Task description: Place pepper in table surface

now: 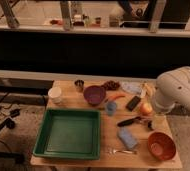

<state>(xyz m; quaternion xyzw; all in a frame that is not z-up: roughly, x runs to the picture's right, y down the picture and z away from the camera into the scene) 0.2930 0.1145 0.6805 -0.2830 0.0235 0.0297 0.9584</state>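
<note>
The pepper [118,96], slender and orange-red, lies on the light wooden table surface [108,127] just right of a purple bowl [94,94]. My white arm [175,92] reaches in from the right. Its dark gripper [149,123] hangs high over the table's right side, just right of the red-yellow apple [146,108] and well apart from the pepper. The jaws stand open and I see nothing between them.
A green tray [69,132] fills the front left. Around the pepper are a blue cup [111,107], a black block [133,103], a dark red cluster [110,85], a metal cup [79,85] and a white cup [54,94]. An orange bowl [161,145], blue sponge [127,137] and fork [119,150] lie in front.
</note>
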